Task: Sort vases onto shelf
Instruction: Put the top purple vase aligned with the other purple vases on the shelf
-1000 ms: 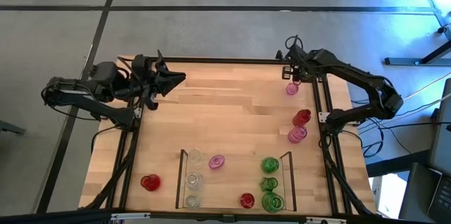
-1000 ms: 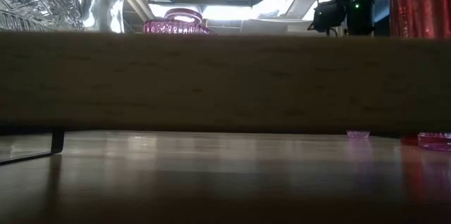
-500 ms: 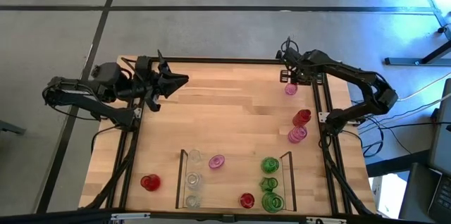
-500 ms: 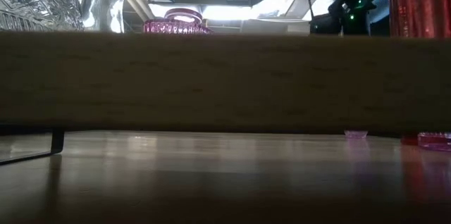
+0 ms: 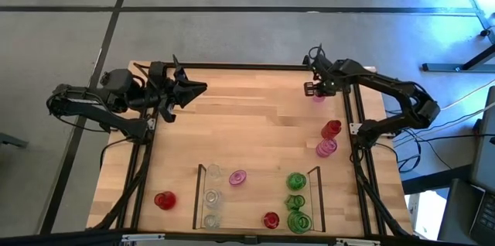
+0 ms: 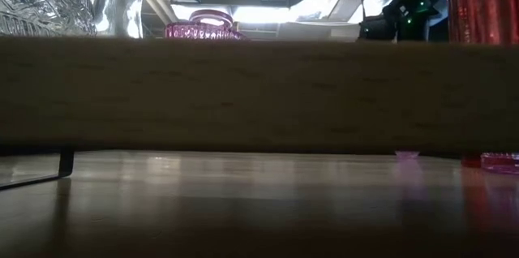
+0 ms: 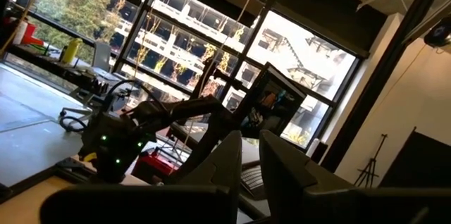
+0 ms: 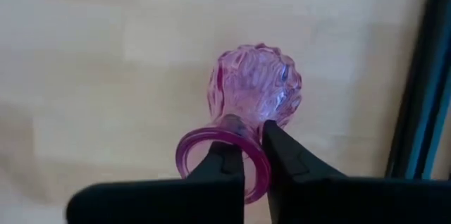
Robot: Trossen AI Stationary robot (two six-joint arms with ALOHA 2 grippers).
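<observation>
A small pink vase (image 8: 255, 90) with a round ribbed body and a flared rim stands near the table's far right corner (image 5: 319, 97). My right gripper (image 5: 315, 89) points down and is shut on it. The shelf (image 5: 200, 196), a low dark-edged frame at the near middle, holds clear vases (image 5: 211, 197) in its left column. It also holds a pink vase (image 5: 237, 177), a red one (image 5: 270, 220) and green ones (image 5: 296, 182) on the right. My left gripper (image 5: 199, 87) waits raised at the far left, slightly open and empty. My right gripper pinches the pink vase at its rim wall (image 8: 246, 129), just above the narrow neck. One finger (image 8: 227, 159) shows over the mouth and the other (image 8: 282, 155) outside it. The fingers come from above, pointing down. The body's underside is on the table.
A red vase (image 5: 331, 128) and a pink vase (image 5: 326, 148) stand near the right edge, and another red vase (image 5: 164, 199) stands left of the shelf. The black frame rail (image 5: 349, 114) runs close beside my right gripper. Bare wood lies across the table's middle.
My right gripper has come down onto the pink vase at the far right, rolling its wrist, and has shut on its rim. The vase stays where it stood.
</observation>
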